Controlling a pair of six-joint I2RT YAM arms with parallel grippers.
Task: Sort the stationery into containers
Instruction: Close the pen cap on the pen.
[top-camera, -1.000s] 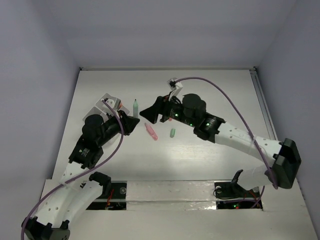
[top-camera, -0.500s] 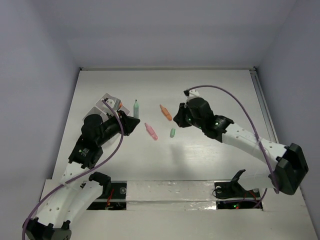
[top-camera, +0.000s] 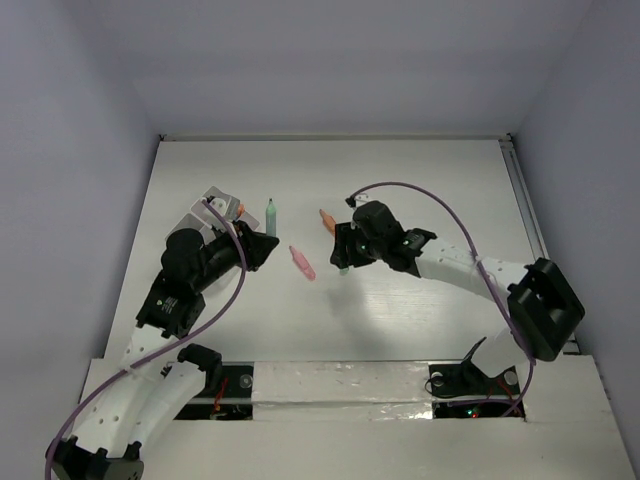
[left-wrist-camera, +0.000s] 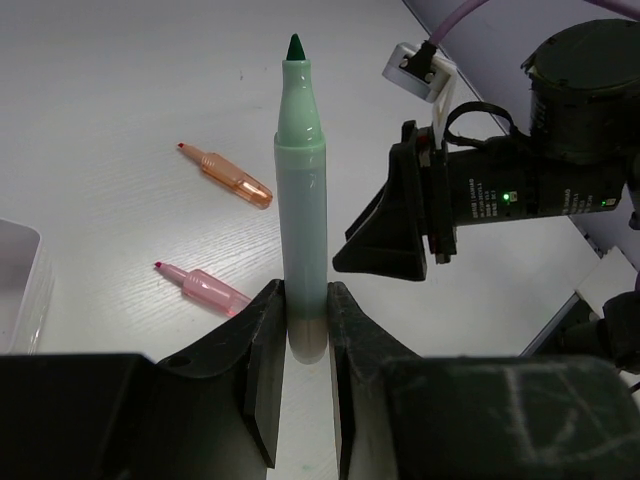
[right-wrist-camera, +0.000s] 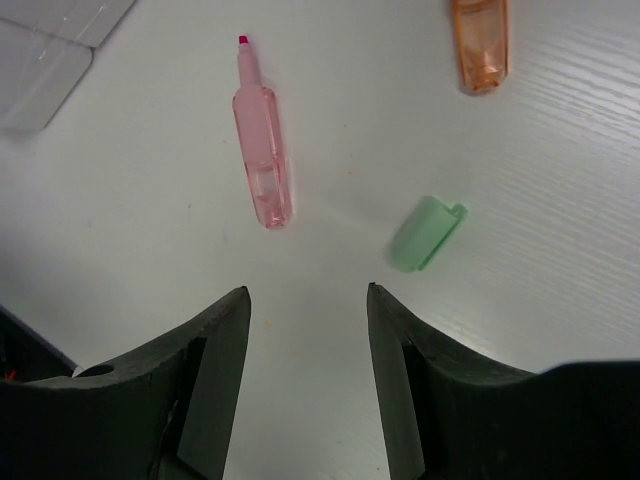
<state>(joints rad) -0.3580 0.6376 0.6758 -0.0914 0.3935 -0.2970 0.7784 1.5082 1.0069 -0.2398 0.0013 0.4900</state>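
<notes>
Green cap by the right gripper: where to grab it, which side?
Pinch the green cap across its mid-body, straight down from above. It lies flat on the table, long axis diagonal in the right wrist view, small tab at the far end, so turn the wrist until the jaws meet its two long sides. It lies beside the gap of the open right gripper; shift over first.
</notes>
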